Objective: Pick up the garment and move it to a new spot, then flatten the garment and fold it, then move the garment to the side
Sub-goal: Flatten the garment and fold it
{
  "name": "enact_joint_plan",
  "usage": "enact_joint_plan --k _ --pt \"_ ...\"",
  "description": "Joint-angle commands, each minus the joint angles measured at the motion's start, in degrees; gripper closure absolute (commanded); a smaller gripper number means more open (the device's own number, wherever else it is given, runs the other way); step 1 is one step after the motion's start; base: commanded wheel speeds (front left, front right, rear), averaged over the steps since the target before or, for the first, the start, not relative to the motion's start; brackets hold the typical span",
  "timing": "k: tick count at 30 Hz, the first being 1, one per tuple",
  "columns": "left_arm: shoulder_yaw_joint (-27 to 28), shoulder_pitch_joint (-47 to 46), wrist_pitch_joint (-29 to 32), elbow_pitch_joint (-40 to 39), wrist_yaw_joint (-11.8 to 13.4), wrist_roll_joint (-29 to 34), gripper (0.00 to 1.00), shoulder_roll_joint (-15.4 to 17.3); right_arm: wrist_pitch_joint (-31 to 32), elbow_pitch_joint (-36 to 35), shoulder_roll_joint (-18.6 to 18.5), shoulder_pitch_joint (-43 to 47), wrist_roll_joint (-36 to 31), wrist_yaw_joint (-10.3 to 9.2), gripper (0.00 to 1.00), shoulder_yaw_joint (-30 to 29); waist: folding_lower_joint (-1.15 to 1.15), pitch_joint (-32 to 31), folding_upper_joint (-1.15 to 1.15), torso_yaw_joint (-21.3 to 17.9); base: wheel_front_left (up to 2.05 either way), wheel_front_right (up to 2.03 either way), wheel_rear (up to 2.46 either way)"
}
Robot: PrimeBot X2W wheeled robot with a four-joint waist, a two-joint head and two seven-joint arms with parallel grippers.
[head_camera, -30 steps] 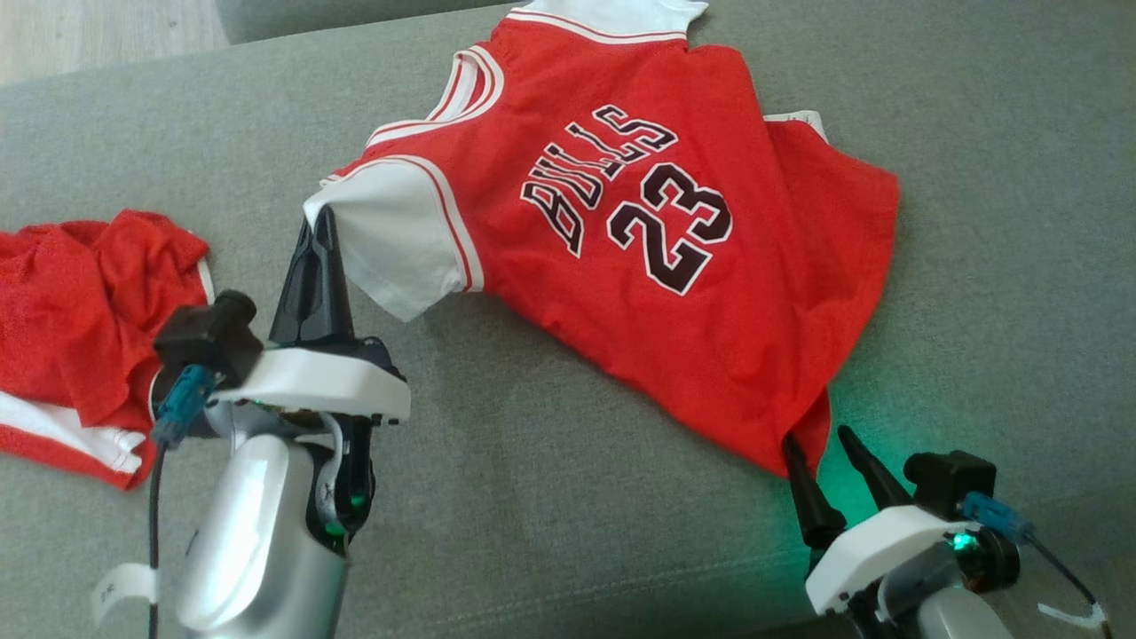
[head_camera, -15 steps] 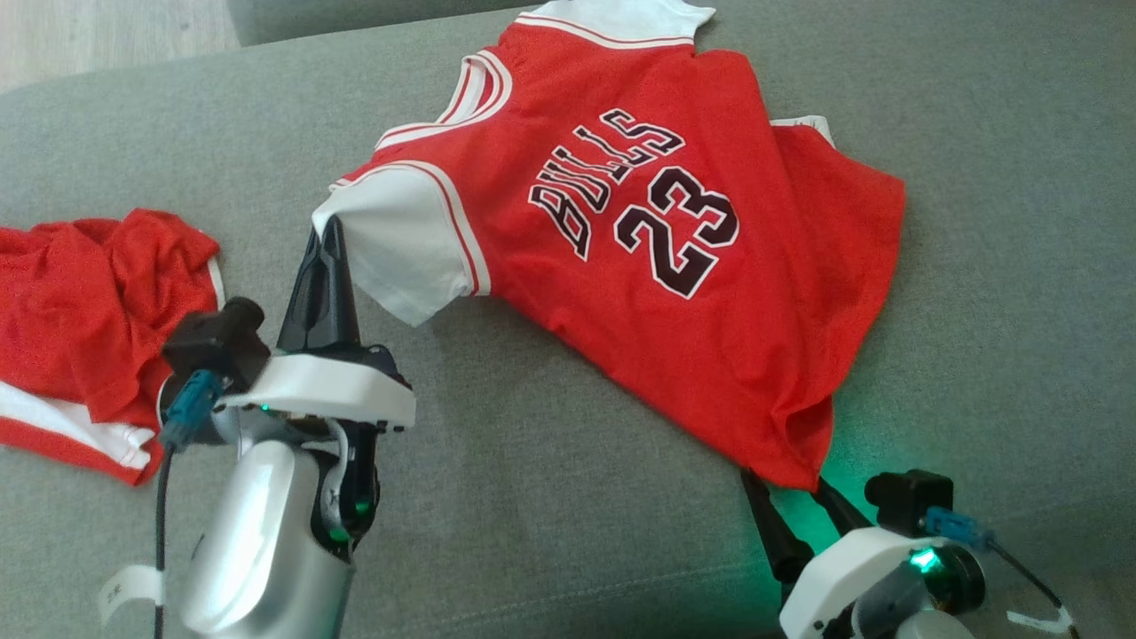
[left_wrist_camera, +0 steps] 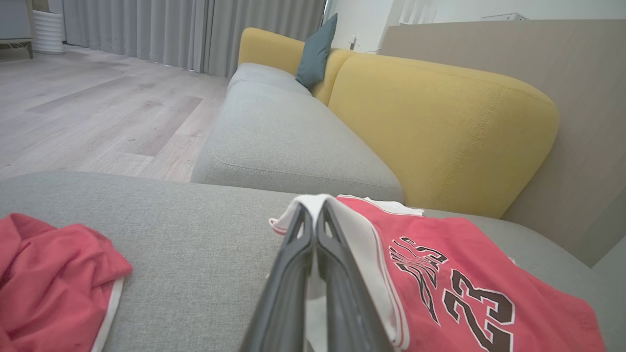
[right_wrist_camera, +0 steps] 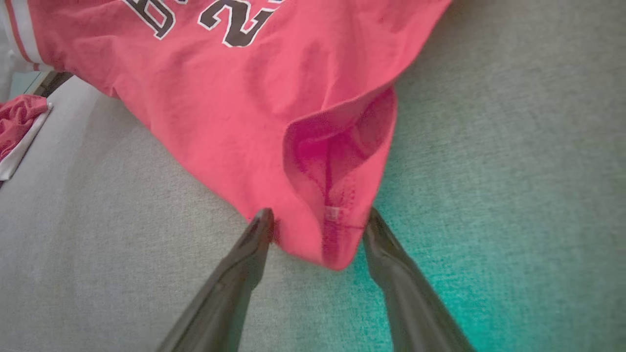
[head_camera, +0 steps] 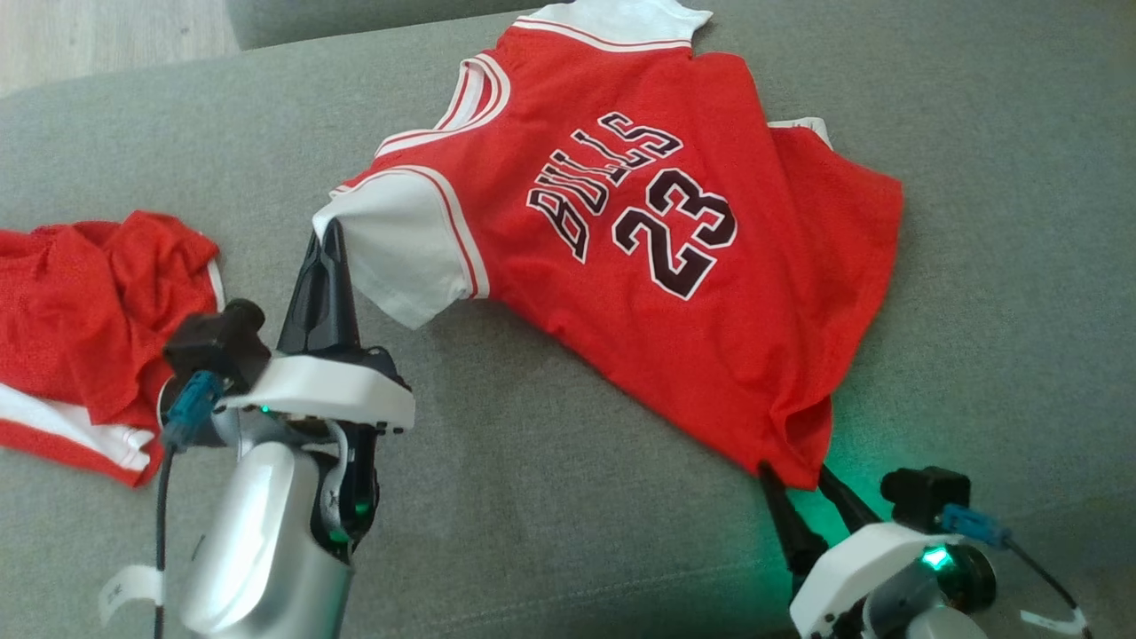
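left pincer [head_camera: 328,232] clamped on jersey [head_camera: 621,293] sleeve [head_camera: 399,257], mid-left | right pincer [head_camera: 794,470] wide, straddling hem corner [right_wrist_camera: 337,230], lower right | risk — a shallow close may let the hem slip and the jersey bunch

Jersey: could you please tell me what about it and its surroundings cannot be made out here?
- Jersey: far white sleeve cut by the head view's top edge; underside hidden by its own cloth.
- Left gripper: how much near sleeve it pinches, hidden by its shut fingers, left wrist view.
- Right gripper: whether its open fingers touch the hem, unclear in right wrist view.
- Crumpled red garment: cut by the head view's left edge.
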Motion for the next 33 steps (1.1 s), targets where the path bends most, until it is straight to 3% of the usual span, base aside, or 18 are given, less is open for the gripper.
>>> enact_joint_plan --k 1,12,20,29,33 --pt "1.7 -1.5 -0.7 -1.8 0.0 0.1 1.00 0.5 -0.8 -2.0 -0.3 -0.7 0.3 0.39 1.00 1.0 0.00 0.0 0.00 0.0 0.00 0.00 0.00" --pt "4.1 -1.7 -0.7 -2.3 -0.9 -2.5 1.00 0.5 -3.2 -10.5 -0.5 -4.4 5.2 0.39 1.00 1.6 0.00 -1.9 0.00 0.2 0.00 0.00 0.00" --pt "5.3 -5.3 -0.7 -5.7 -3.9 -9.7 1.00 0.5 -3.8 -18.9 -5.0 -13.7 7.4 0.39 1.00 -0.6 0.00 -4.8 0.00 0.7 0.00 0.00 0.00" --pt "5.2 -13.3 3.2 -12.1 -3.9 -16.1 1.00 0.5 -4.2 -18.1 -8.1 -28.4 5.6 0.39 1.00 -6.2 0.00 -8.6 0.00 2.0 0.00 0.00 0.00" --pt "5.3 -15.5 5.4 -16.3 -2.6 -19.1 1.00 0.5 -3.8 -17.4 -8.6 -32.6 4.4 0.39 1.00 -7.6 0.00 -10.3 0.00 2.7 0.00 0.00 0.00"
